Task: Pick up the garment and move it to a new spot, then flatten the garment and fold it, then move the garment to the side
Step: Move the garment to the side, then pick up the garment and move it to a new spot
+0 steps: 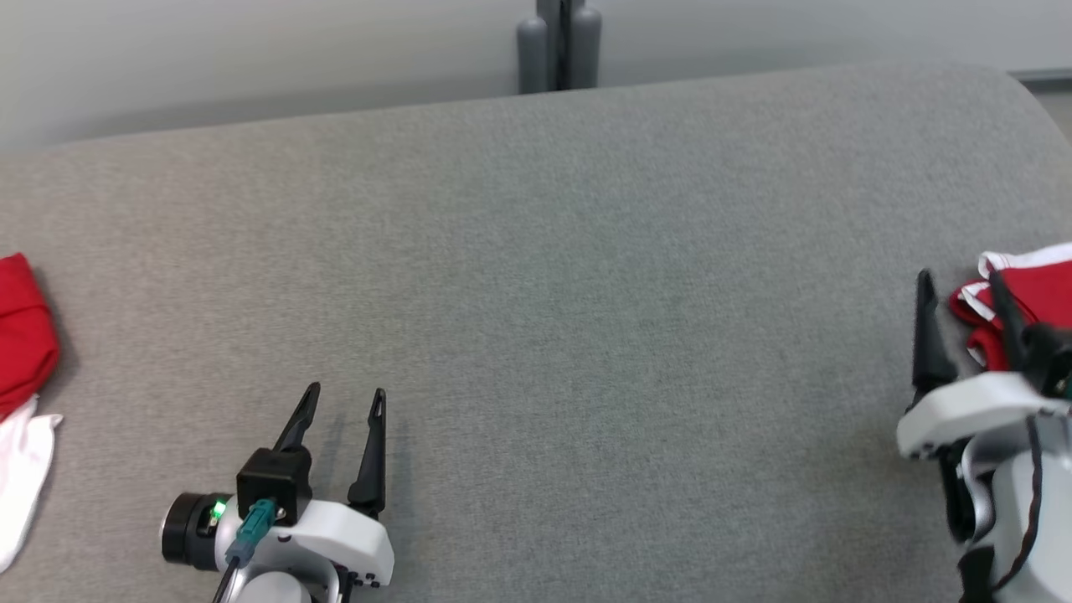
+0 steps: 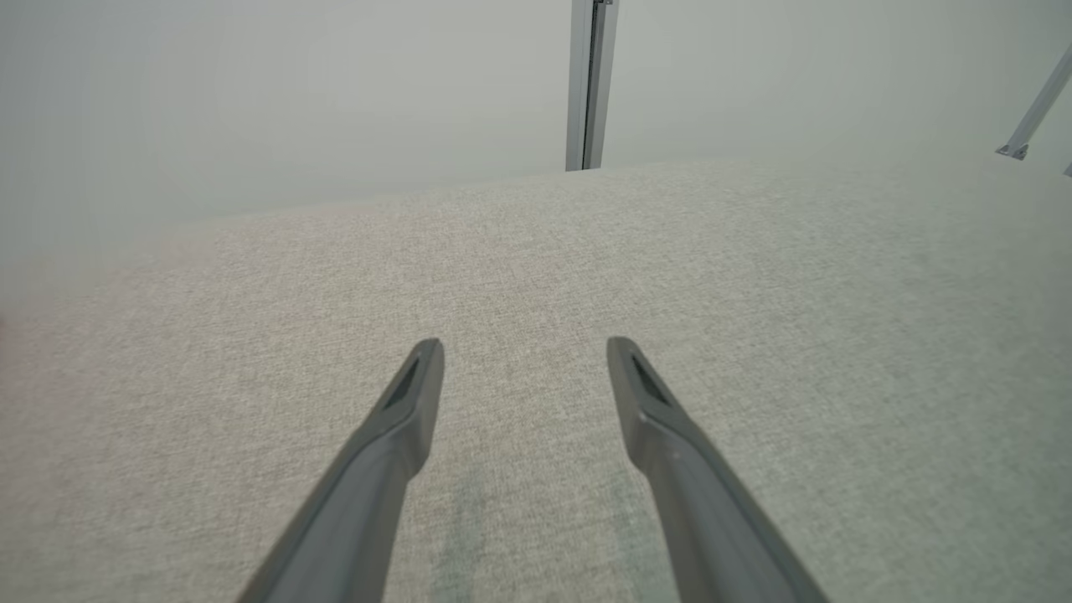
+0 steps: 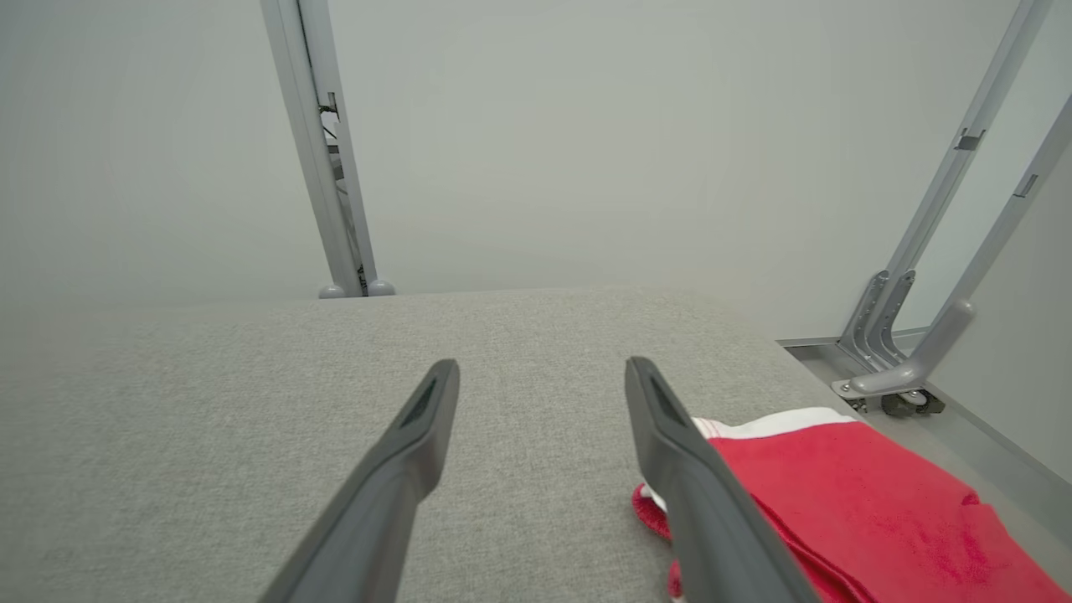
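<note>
Well, at the far left edge of the grey padded surface (image 1: 544, 276) lay a bunched red and white cloth (image 1: 23, 335), its red part farther off and its white part nearer, and the edge of the head view cut it off. To the right of it, close to the near edge, the left gripper (image 1: 347, 390) hung low over the fabric. It pointed away from the robot with its two dark fingers (image 2: 394, 435) spread wide and nothing between them. Near the middle, behind the far edge of the surface, a grey upright post (image 1: 559, 46) stood against the pale wall (image 1: 251, 50).

Farther right, by the near right corner, the right gripper (image 1: 960, 278) also pointed away, and its fingers stood well apart with grey fabric and some red and white cloth showing in the gap, but it gripped nothing. The garment (image 1: 1034, 289), red with white trim and folded into layers, lay on the surface at its right edge, just beside that gripper. In the right wrist view the right-hand finger crossed the garment's left edge, though whether it touched the cloth could not be told. Beyond the right end of the surface, metal frame legs (image 3: 904, 335) stood on the floor by the wall
</note>
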### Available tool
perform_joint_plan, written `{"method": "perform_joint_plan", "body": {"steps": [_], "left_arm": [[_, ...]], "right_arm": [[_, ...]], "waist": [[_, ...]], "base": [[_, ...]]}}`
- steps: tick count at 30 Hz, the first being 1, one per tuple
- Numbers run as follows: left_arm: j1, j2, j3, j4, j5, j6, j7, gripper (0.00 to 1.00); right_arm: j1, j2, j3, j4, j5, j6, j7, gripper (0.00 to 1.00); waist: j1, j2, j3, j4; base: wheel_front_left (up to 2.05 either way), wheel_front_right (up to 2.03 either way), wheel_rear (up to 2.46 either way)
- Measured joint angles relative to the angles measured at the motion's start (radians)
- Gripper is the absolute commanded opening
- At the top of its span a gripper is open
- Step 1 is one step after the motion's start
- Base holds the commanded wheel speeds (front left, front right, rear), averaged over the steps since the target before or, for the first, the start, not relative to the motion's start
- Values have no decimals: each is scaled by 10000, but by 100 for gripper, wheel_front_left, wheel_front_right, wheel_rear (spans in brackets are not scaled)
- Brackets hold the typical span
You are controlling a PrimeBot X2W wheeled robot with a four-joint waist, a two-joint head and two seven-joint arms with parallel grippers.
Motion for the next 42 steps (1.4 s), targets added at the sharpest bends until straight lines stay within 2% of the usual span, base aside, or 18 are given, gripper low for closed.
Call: {"method": "perform_joint_plan", "body": {"steps": [13, 22, 30, 42], "left_arm": [[1198, -15, 556, 167, -407, 364, 0, 100], [1597, -13, 1003, 88, -430, 516, 0, 100], [1895, -17, 1244, 54, -385, 433, 0, 100], [1969, -19, 1402, -50, -240, 334, 0, 100]], "right_arm": [[2468, 240, 830, -732, 1091, 0, 0, 100], [2885, 236, 1354, -1212, 1168, 0, 0, 100], [3264, 238, 1490, -1266, 1352, 0, 0, 100], [3513, 236, 1590, -1068, 1532, 0, 0, 100]], "waist": [[0, 0, -1679, 876], [0, 0, -2373, 1251], [0, 0, -2866, 1490], [0, 0, -2950, 1915]], "base": [[0, 0, 0], [0, 0, 0], [0, 0, 0], [0, 0, 0]]}}
